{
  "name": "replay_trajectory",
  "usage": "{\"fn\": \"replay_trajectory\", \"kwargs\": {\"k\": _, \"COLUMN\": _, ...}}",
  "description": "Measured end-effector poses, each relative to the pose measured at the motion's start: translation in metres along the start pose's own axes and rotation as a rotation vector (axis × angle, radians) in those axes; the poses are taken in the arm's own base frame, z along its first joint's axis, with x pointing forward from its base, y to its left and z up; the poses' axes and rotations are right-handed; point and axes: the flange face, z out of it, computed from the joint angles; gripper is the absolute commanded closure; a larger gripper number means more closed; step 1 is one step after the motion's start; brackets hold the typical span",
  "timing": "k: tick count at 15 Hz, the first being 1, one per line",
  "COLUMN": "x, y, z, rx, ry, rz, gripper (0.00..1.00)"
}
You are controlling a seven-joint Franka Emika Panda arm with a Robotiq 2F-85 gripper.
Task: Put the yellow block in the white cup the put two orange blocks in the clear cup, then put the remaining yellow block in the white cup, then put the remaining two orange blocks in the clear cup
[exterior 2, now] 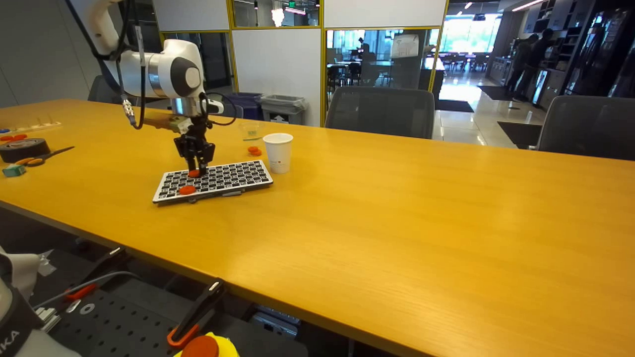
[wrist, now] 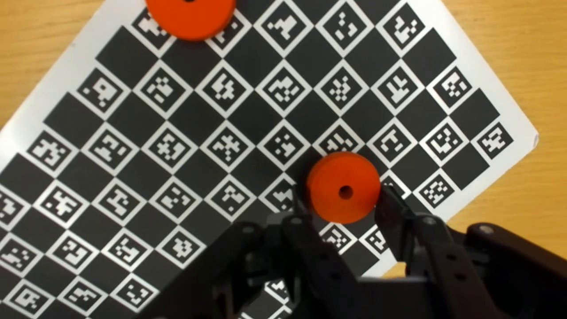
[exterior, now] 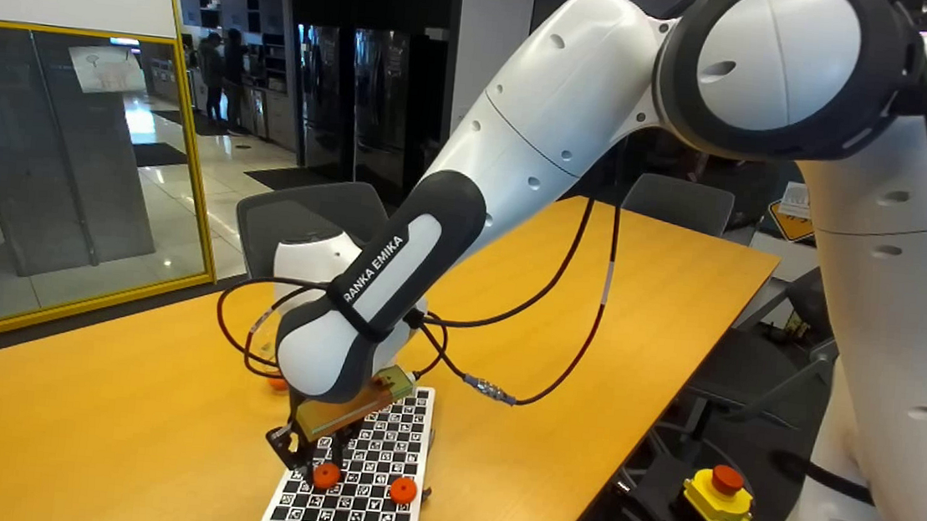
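Note:
The orange blocks are round discs with a centre hole. One orange block (wrist: 343, 187) lies between my gripper's (wrist: 342, 190) fingertips, which appear to touch it on both sides. It sits at board level; the pair also shows in an exterior view (exterior: 325, 475). Another orange block (exterior: 403, 490) lies on the board, partly cut off in the wrist view (wrist: 192, 17). More orange blocks (exterior 2: 254, 150) lie in the clear cup near the white cup (exterior 2: 279, 154), which stands upright. The clear cup (exterior 2: 251, 131) is faint, around those blocks. I see no yellow block.
A black-and-white checkered board (exterior 2: 218, 179) lies flat under my gripper. In an exterior view, a roll of black tape (exterior 2: 24, 149), scissors (exterior 2: 44, 157), a green block (exterior 2: 14, 170) and red discs (exterior 2: 20, 137) lie at the table's far left. Chairs (exterior 2: 379, 111) stand behind the table.

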Motion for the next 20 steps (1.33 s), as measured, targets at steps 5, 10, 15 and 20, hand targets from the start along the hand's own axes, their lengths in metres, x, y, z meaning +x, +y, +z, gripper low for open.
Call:
{"fn": "replay_trajectory", "kwargs": {"k": 5, "x": 0.020, "y": -0.004, "z": -0.046, "rx": -0.019, "ry": 0.105, "rz": -0.014, "gripper": 0.81}}
{"fn": "replay_trajectory", "kwargs": {"k": 10, "x": 0.047, "y": -0.005, "z": -0.101, "rx": -0.034, "ry": 0.193, "rz": -0.026, "gripper": 0.81}}
{"fn": "replay_trajectory", "kwargs": {"k": 15, "x": 0.081, "y": 0.006, "z": -0.127, "rx": -0.039, "ry": 0.218, "rz": -0.007, "gripper": 0.81}}
{"fn": "replay_trajectory", "kwargs": {"k": 20, "x": 0.124, "y": 0.027, "z": -0.134, "rx": -0.047, "ry": 0.218, "rz": -0.002, "gripper": 0.81}}
